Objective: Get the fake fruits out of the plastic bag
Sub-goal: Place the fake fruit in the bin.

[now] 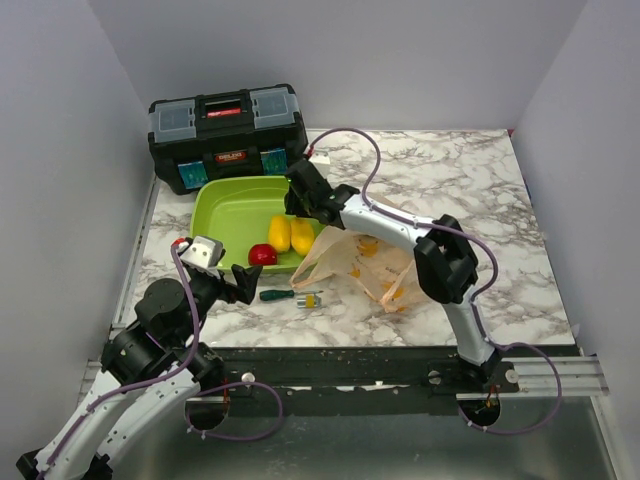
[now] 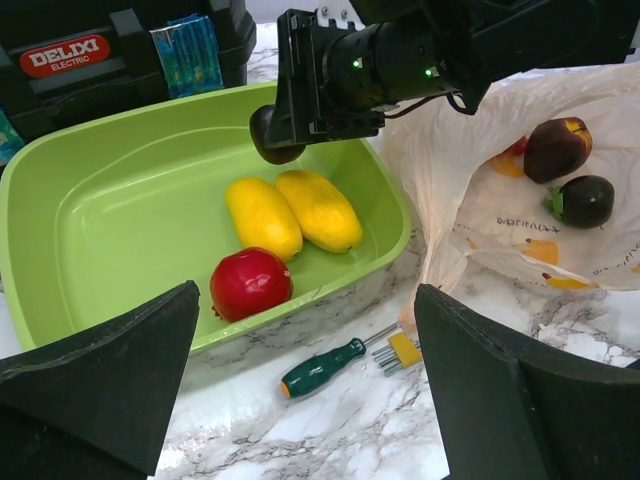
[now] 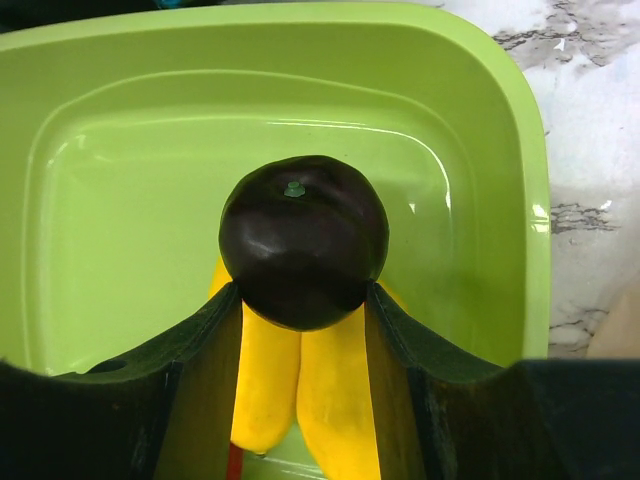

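The right gripper (image 3: 303, 295) is closed on a dark purple fruit (image 3: 303, 240), pinching it between both fingers, and holds it in the air above the green tray (image 2: 130, 220). Directly under it, two yellow fruits (image 2: 263, 217) lie side by side and touching on the tray floor. A red fruit (image 2: 250, 283) rests against the tray's near wall, just beside them. The plastic bag (image 2: 450, 150) lies crumpled on the table (image 1: 460, 180), its edge touching the tray's right side and its mouth open toward the left wrist camera. Inside it are a maroon fruit (image 2: 556, 148) and a dark round fruit with a green stem (image 2: 585, 200), close together. The left gripper (image 1: 242, 282) is spread wide and holds nothing, held high near the tray's front edge. A green-handled screwdriver (image 2: 325, 367) and a small yellow piece (image 2: 403, 350) lie on the table in front of the tray. A black toolbox (image 1: 225, 135) stands behind the tray.
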{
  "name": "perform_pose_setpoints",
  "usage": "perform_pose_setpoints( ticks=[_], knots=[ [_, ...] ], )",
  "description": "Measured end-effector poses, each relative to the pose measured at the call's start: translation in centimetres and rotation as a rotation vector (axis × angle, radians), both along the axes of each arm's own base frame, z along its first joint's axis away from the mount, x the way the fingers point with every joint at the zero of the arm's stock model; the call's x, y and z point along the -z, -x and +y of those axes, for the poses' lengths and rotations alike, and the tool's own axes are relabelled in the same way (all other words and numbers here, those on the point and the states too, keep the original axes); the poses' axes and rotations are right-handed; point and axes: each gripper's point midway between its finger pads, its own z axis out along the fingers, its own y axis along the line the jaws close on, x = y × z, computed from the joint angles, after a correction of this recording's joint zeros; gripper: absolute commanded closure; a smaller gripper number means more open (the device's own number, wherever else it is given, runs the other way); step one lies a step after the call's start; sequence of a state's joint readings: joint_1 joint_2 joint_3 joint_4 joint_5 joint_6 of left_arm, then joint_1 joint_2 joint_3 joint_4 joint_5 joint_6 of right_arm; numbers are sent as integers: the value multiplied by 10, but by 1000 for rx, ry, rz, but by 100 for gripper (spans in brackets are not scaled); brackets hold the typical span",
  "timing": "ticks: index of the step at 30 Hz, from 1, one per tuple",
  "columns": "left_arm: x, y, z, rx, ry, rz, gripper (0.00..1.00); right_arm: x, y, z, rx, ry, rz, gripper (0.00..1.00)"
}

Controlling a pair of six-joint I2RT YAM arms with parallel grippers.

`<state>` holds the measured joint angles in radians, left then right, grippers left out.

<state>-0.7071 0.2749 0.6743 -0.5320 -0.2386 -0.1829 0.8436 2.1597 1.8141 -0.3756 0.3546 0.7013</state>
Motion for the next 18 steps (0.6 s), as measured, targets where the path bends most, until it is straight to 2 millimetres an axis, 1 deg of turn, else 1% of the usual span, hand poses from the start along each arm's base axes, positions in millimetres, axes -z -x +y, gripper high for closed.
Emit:
perform_pose_setpoints(
  ticks=[4, 8, 12, 16, 18],
  knots=[
    [-1, 0, 0, 0, 2, -4, 12, 10, -3, -2, -8, 43, -3, 63],
    [-1, -1, 0, 0, 4, -6, 12, 19, -7, -1, -20, 81, -7, 54],
    [-2, -1, 0, 0, 4, -7, 12, 27, -11, 1, -38, 115, -9, 41],
    [-2, -1, 0, 0, 2, -8, 12, 31, -13, 1, -53, 141, -10, 33],
    [-2, -1, 0, 0, 3, -8, 12, 33, -13, 0, -62, 155, -10, 31]
  ],
)
